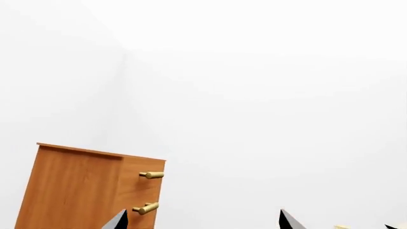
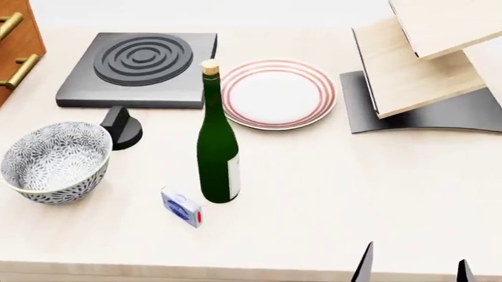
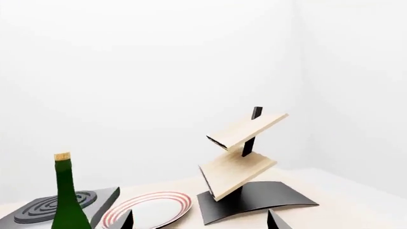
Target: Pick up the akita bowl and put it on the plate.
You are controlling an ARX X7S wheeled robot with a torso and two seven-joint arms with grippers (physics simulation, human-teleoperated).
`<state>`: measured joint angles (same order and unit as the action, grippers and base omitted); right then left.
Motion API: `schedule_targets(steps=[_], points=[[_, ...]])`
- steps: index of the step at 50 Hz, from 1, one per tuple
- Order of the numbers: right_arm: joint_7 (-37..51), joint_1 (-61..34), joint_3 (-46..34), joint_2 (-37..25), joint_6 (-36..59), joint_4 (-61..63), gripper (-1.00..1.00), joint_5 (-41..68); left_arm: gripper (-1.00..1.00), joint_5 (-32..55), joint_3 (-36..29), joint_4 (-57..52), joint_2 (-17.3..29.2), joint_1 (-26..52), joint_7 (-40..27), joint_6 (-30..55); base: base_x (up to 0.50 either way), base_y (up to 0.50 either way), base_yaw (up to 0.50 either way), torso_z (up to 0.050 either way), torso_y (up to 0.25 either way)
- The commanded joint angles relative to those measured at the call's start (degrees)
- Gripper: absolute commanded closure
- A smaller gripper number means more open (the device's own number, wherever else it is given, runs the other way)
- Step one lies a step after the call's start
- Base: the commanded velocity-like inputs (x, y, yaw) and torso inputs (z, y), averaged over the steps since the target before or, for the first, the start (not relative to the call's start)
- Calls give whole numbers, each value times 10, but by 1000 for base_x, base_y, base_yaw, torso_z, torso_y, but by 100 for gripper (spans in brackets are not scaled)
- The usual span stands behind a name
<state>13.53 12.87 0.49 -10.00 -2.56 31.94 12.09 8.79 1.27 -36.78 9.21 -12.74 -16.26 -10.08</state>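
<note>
Right gripper [image 2: 414, 267]: only two dark fingertips show at the near table edge, set apart, nothing between them. Left gripper [image 1: 203, 220]: tips likewise spread in its wrist view, aimed at a white wall and a wooden cabinet [image 1: 89, 188]; not seen from the head.

Bowl [image 2: 55, 161] upright on the table [image 2: 353, 188], far left, just in front of the burner [image 2: 141, 67]. Bottle [image 2: 217, 141] stands between bowl and plate [image 2: 278, 94]. Plate lies beside the burner. Small box [image 2: 182, 207] near the bottle's base. Wooden rack [image 2: 424, 64] at right.

Green bottle [image 3: 68, 200], plate [image 3: 149, 209], tilted wooden shelf rack [image 3: 241, 160].
</note>
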Motion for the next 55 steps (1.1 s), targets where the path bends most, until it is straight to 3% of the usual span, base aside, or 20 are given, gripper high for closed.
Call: schedule_targets(steps=[1, 27, 55], points=[[4, -2, -6, -5, -1, -3, -100, 1, -100, 2, -3, 0, 6, 0, -7, -2, 0, -223, 0, 0, 0], [11, 4, -25, -15, -23, -2, -100, -18, -100, 4, -13, 7, 15, 2, -18, -9, 0, -147, 0, 0, 0], [21, 2, -32, -24, -21, -5, -100, -10, -100, 18, -4, -1, 21, -4, -39, -30, 223, 0, 0, 0, 0]])
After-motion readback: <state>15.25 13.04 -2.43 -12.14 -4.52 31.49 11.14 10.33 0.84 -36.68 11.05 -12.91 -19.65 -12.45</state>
